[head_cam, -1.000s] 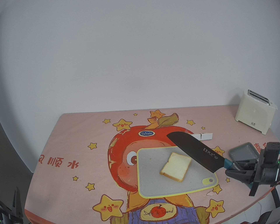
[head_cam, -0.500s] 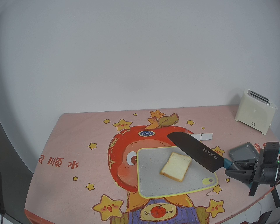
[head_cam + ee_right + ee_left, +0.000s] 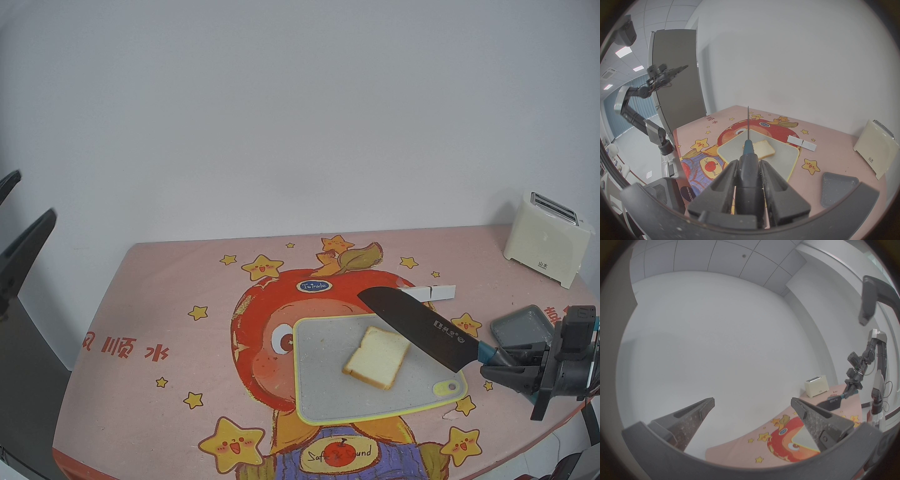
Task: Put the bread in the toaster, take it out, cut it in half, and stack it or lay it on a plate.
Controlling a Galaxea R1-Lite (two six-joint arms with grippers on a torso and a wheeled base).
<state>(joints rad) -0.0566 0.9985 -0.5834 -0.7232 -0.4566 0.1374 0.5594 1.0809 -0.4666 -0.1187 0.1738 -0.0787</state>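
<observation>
A: Start at the right gripper (image 3: pixel 500 364). What are its fingers doing?

B: They are clenched on the blue handle of the knife (image 3: pixel 425 326). In the wrist view the two fingers (image 3: pixel 725 184) press the handle from either side, and the blade stands on edge, pointing away from the gripper (image 3: pixel 748 164).

A: Where does the blade go?

B: It slants out over the far right corner of the cutting board (image 3: pixel 325 390), with its tip over the apple picture on the table (image 3: pixel 156 300). Its lower edge passes the far right corner of the bread (image 3: pixel 377 357). I cannot tell whether steel meets crust.

A: And the bread itself?

B: One whole slice, lying flat near the middle of the board, turned at an angle to its edges.

A: What sits around the right gripper?

B: A grey plate (image 3: pixel 522 325) lies just beyond it, near the table's right edge. The toaster (image 3: pixel 547 240) stands farther back in the right corner, well apart from the board. A white paper strip (image 3: pixel 434 292) lies on the table just beyond the back edge of the blade.

A: The left gripper (image 3: pixel 752 401)?

B: Its fingers (image 3: pixel 693 415) are spread wide, grasping nothing. It hangs high, off the table's left side (image 3: pixel 19 212).
</observation>
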